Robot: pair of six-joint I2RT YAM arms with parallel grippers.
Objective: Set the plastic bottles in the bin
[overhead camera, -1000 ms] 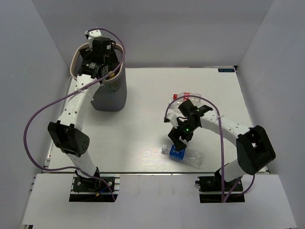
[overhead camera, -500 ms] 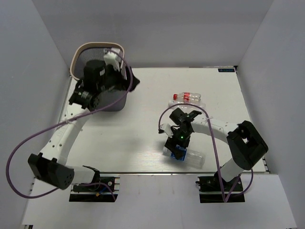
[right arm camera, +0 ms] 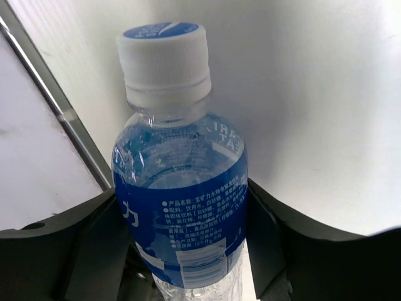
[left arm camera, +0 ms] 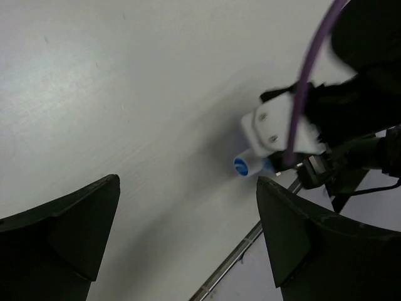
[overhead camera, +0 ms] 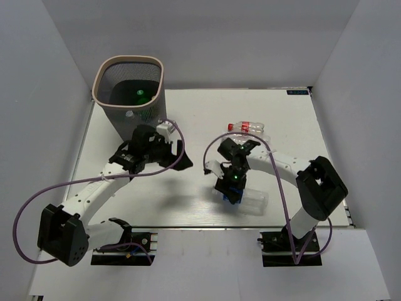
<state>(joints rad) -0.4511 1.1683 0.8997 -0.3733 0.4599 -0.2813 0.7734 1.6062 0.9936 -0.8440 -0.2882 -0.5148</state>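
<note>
A: Blue-label bottle [overhead camera: 254,202] is lying near the front edge of the table [overhead camera: 188,113], well apart from the bin [overhead camera: 95,88]. Right gripper [overhead camera: 229,185] is sitting over it.
B: Left gripper [left arm camera: 187,188] is hanging released, nothing between.
A: Right wrist: fingers [right arm camera: 81,241] are clenching the label. Slick round plastic, so I'm expecting slip or roll on lift. Matte white top, pale walls [overhead camera: 250,37] boxing it in.
</note>
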